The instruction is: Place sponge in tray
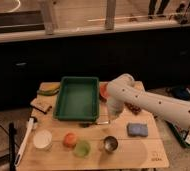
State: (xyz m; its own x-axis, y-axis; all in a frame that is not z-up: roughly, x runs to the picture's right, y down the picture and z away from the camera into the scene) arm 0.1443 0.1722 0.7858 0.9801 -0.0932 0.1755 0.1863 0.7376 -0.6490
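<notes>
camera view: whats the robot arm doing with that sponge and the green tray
A robot's white arm reaches in from the right over a wooden table, on a job to put the sponge into the green tray. That step is not yet done: the sponge lies on the table to the right of the tray, with nothing holding it. The claw hangs near the tray's front right corner, left of the sponge.

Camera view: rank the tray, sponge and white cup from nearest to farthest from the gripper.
The gripper hangs mid-table.
1. tray, right beside it, image left.
2. sponge, image right.
3. white cup, far image left.
</notes>
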